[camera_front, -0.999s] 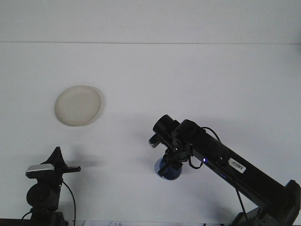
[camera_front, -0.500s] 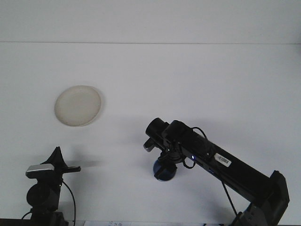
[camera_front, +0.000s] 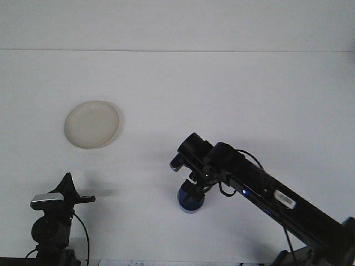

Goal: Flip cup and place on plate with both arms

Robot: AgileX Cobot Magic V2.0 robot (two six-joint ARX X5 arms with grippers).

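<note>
Table (camera_front: 233,88), white, fills the front view, with a pale wall band along the far edge. Left arm (camera_front: 52,227): black, low at the near left corner, folded upright, grey wrist block on top. Left gripper (camera_front: 84,198): points toward the far edge, level above the table, nothing in it; its dark fingers lie close together, and whether they are open or shut cannot be told. Shadow of it falls on the table just behind. Plate (camera_front: 91,124): round, cream, shallow rim, flat on the table at far left, well apart from both arms, bare. Cup (camera_front: 190,200): blue, near the middle of the near table, standing on the surface; its upper part is hidden by the gripper, so which end is up cannot be told. Right gripper (camera_front: 192,190): black, pointing down from above, its fingers clasped on the cup's top. Right arm (camera_front: 266,194): black, long, reaching in on a slant from the near right corner toward the centre, with a white label on the forearm, a small blue light beside it, and looped cables at the wrist.
</note>
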